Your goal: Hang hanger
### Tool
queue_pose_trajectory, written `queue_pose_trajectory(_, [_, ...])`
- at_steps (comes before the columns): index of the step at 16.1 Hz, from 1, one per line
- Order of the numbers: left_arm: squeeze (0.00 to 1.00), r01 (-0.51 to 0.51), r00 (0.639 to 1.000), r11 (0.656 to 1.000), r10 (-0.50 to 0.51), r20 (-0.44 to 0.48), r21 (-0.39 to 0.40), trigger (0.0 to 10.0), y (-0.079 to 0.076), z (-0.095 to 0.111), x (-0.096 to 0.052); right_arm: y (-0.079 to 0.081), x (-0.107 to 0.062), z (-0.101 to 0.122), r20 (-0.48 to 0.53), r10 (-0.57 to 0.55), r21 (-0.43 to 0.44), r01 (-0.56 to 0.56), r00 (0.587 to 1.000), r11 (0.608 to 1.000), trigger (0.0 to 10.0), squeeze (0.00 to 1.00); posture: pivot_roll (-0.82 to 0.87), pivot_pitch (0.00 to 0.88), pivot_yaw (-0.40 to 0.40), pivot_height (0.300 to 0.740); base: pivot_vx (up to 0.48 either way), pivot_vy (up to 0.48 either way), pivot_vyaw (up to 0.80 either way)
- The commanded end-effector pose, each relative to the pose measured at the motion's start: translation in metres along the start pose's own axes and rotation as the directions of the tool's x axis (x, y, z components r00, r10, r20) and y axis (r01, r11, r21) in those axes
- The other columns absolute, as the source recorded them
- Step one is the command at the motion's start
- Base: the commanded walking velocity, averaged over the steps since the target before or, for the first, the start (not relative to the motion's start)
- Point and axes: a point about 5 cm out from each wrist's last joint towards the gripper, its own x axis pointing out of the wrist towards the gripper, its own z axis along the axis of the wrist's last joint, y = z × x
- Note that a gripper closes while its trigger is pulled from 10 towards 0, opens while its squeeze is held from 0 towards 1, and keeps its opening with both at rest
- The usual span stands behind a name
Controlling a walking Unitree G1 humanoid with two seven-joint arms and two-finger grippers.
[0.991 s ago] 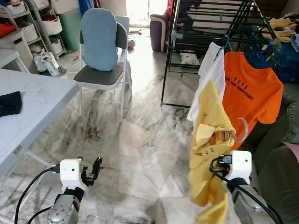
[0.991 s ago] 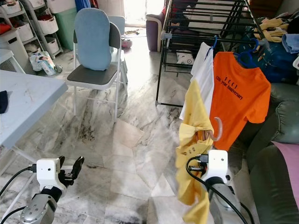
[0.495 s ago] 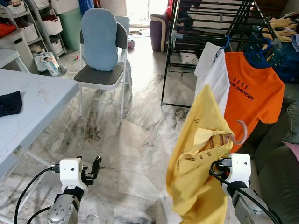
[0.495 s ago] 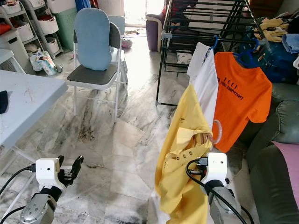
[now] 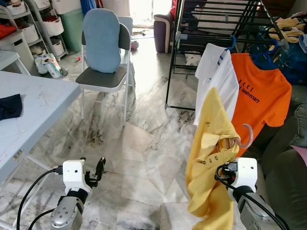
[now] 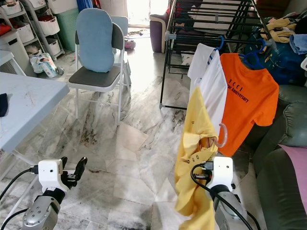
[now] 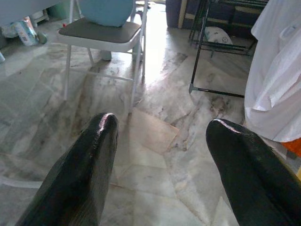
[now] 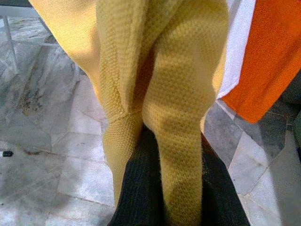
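The right claw (image 5: 229, 154) is raised in front of the robot and closed on the pink plastic hanger (image 5: 229, 143), with the yellow shirt (image 5: 211, 158) draped over its fingers (image 8: 141, 188) and hanging down past the white wrist housing. The hanger's pale hook (image 5: 248, 135) curls out toward the orange T-shirt (image 5: 259, 96), just beside it and below the drying rack (image 5: 216, 33), not on any bar. The left claw (image 5: 99, 168) is held low over the marble floor (image 5: 144, 139), well away from the rack, its two black fingers (image 7: 84, 169) spread wide and empty.

The orange T-shirt carries dark print ending in "Anniversary"; the short line above it ends in "C C I". It hangs on a blue hanger (image 5: 265, 58) from the rack, touching a white shirt (image 5: 216, 81) on another blue hanger on the side away from the sofa. The yellow shirt overlaps the white shirt's lower part.

Beyond the rack's foot stands a grey chair (image 5: 106, 67) with a light blue cushion (image 5: 102, 40). A pale desk (image 5: 33, 110) with a dark cloth (image 5: 9, 106) lies left of the chair. A dark green sofa (image 5: 288, 158) sits just beside the rack.
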Motion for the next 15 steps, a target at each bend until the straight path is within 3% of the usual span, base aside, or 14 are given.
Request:
queue_pose_trajectory(1, [0.00,0.009,1.000,1.000,-0.009,0.010,0.010,10.0,-0.0010,0.0034,0.0003,0.0008,0.0036,0.0116,0.042,0.002,0.007,-0.002,0.999,1.000,10.0,0.00,-0.08,0.000,0.006,0.740,0.000,0.000,0.00])
queue_pose_trajectory(15, [0.00,0.020,1.000,1.000,-0.020,0.019,-0.005,10.0,-0.0038,0.0045,0.0026,0.0009,0.0069,0.0114,0.039,-0.002,0.009,0.002,0.999,1.000,10.0,0.00,-0.09,0.000,0.005,0.740,0.000,0.000,0.00])
